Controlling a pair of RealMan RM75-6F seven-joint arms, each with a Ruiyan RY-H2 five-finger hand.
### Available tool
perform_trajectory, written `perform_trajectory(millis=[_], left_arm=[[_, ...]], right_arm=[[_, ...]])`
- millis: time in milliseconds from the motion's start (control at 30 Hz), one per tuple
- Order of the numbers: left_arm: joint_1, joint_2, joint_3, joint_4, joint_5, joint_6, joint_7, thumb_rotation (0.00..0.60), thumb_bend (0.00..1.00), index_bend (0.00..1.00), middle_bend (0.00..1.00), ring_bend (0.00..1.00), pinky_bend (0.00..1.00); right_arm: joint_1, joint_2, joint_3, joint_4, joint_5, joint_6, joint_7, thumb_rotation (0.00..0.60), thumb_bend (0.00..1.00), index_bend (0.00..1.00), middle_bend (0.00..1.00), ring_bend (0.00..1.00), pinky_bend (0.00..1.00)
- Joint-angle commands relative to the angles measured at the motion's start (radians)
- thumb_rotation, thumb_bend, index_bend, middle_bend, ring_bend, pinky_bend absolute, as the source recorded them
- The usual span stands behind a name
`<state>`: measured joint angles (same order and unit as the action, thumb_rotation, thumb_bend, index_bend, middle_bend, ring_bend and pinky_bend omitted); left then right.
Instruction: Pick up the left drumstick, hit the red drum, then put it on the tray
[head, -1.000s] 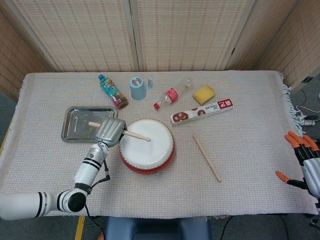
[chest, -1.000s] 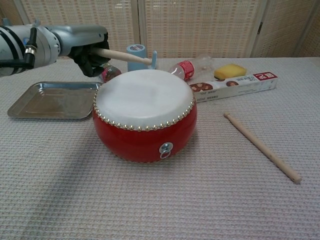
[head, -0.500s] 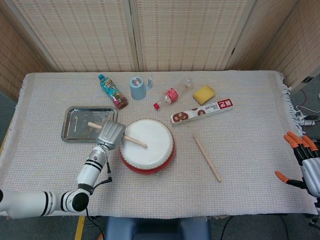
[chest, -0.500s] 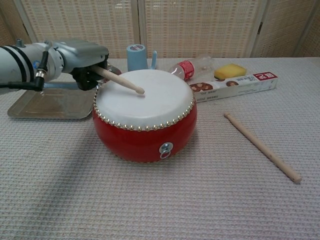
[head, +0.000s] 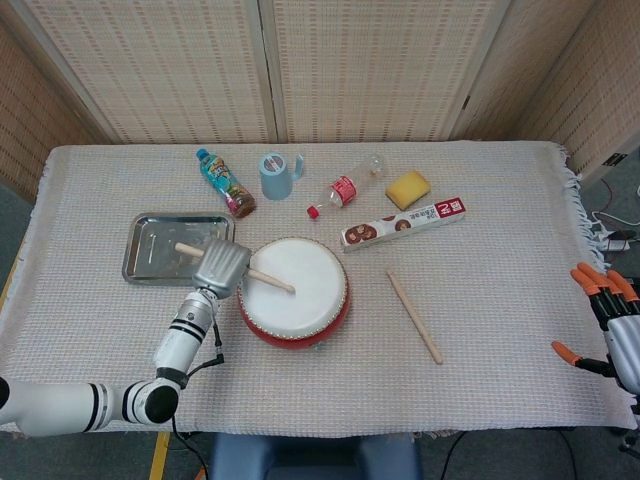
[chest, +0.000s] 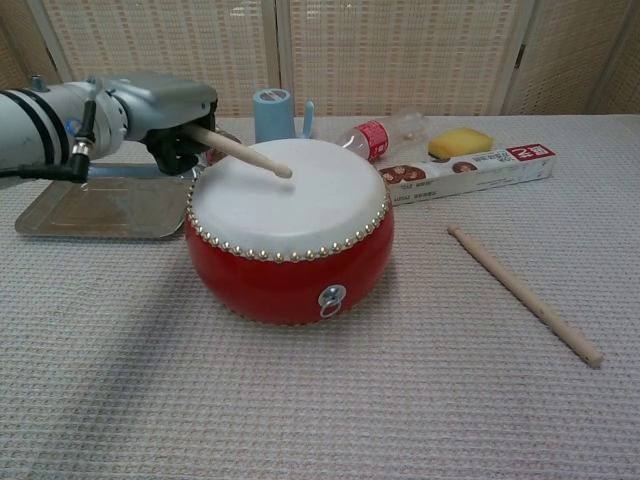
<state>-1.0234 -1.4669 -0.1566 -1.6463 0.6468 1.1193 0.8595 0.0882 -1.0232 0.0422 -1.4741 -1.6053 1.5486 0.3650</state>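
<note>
- A table covered with a pale woven cloth (head: 500, 330) stands before woven screen panels.
- The red drum (chest: 290, 262) sits about midway between the front and back edges, a little left of the middle, white skin up.
- The left hand (head: 221, 266) is clenched around the left drumstick (chest: 240, 152) at the drum's left rim; the stick slants out over the skin, its tip over the middle of the drumhead, and whether it touches cannot be told.
- The tray (head: 150, 236), a metal one, lies just left of the drum, toward the left edge; the stick's butt end pokes out over it.
- A second drumstick (head: 414, 316) lies on the cloth right of the drum.
- The right hand (head: 610, 330) rests at the right edge, fingers apart, holding nothing.
- Along the back edge: a drink bottle (head: 225, 183), a blue cup (head: 274, 175), a clear bottle (head: 345, 188) on its side, a yellow sponge (head: 408, 187) and a long box (head: 404, 222).
</note>
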Motion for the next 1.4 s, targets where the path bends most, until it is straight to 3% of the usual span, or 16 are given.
perform_trajectory(millis=[33, 267, 400, 533, 600, 667, 800, 867, 1000, 1100, 1267, 1400], left_arm=[[-0.009, -0.013, 0.014, 0.009, -0.015, 0.01, 0.029, 0.6, 0.83, 1.0, 1.0, 1.0, 1.0], [0.05, 0.066, -0.103, -0.082, -0.015, 0.007, -0.195, 0.6, 0.83, 1.0, 1.0, 1.0, 1.0], [0.056, 0.078, -0.115, -0.086, -0.014, 0.001, -0.222, 0.6, 0.83, 1.0, 1.0, 1.0, 1.0], [0.04, 0.052, -0.084, -0.049, -0.008, -0.012, -0.182, 0.6, 0.83, 1.0, 1.0, 1.0, 1.0], [-0.001, -0.012, 0.004, 0.043, 0.015, -0.019, -0.035, 0.6, 0.83, 1.0, 1.0, 1.0, 1.0], [-0.015, -0.047, 0.03, 0.081, 0.002, 0.0, 0.039, 0.6, 0.83, 1.0, 1.0, 1.0, 1.0], [-0.014, -0.053, 0.021, 0.077, -0.039, 0.018, 0.069, 0.6, 0.83, 1.0, 1.0, 1.0, 1.0], [-0.003, -0.032, -0.001, 0.057, -0.038, 0.023, 0.035, 0.6, 0.83, 1.0, 1.0, 1.0, 1.0], [0.053, 0.026, -0.098, -0.011, -0.046, 0.016, -0.163, 0.6, 0.83, 1.0, 1.0, 1.0, 1.0], [0.087, 0.074, -0.143, -0.019, -0.066, -0.01, -0.265, 0.6, 0.82, 1.0, 1.0, 1.0, 1.0], [0.127, 0.098, -0.153, 0.065, -0.095, -0.045, -0.349, 0.6, 0.82, 1.0, 1.0, 1.0, 1.0], [0.144, 0.069, -0.13, 0.221, -0.08, -0.103, -0.399, 0.6, 0.82, 1.0, 1.0, 1.0, 1.0]], right_arm=[[0.001, -0.001, 0.0, 0.002, -0.001, 0.0, 0.002, 0.6, 0.16, 0.0, 0.01, 0.0, 0.0], [0.0, -0.001, 0.0, 0.004, -0.004, 0.005, 0.005, 0.6, 0.16, 0.0, 0.01, 0.0, 0.0], [0.001, -0.002, 0.0, 0.004, -0.003, 0.003, 0.004, 0.6, 0.16, 0.0, 0.01, 0.0, 0.0], [0.002, -0.004, 0.0, 0.004, -0.003, 0.0, 0.003, 0.6, 0.16, 0.0, 0.01, 0.0, 0.0], [0.003, -0.003, -0.001, 0.001, -0.005, -0.001, -0.002, 0.6, 0.16, 0.0, 0.01, 0.0, 0.0], [0.002, -0.002, -0.001, -0.002, -0.002, -0.002, -0.005, 0.6, 0.16, 0.0, 0.01, 0.0, 0.0], [-0.002, 0.001, 0.0, -0.004, 0.004, 0.001, -0.005, 0.6, 0.15, 0.0, 0.01, 0.0, 0.0], [-0.001, 0.001, 0.001, -0.004, 0.003, 0.001, -0.005, 0.6, 0.16, 0.0, 0.01, 0.0, 0.0], [0.003, 0.001, 0.001, -0.006, -0.001, -0.002, -0.007, 0.6, 0.16, 0.0, 0.01, 0.0, 0.0], [0.003, 0.005, 0.001, -0.01, -0.002, -0.002, -0.009, 0.6, 0.16, 0.0, 0.01, 0.0, 0.0], [-0.003, 0.016, 0.002, -0.025, -0.003, 0.011, -0.021, 0.6, 0.16, 0.0, 0.01, 0.0, 0.0], [-0.005, 0.023, 0.002, -0.039, -0.006, 0.015, -0.037, 0.6, 0.16, 0.0, 0.01, 0.0, 0.0]])
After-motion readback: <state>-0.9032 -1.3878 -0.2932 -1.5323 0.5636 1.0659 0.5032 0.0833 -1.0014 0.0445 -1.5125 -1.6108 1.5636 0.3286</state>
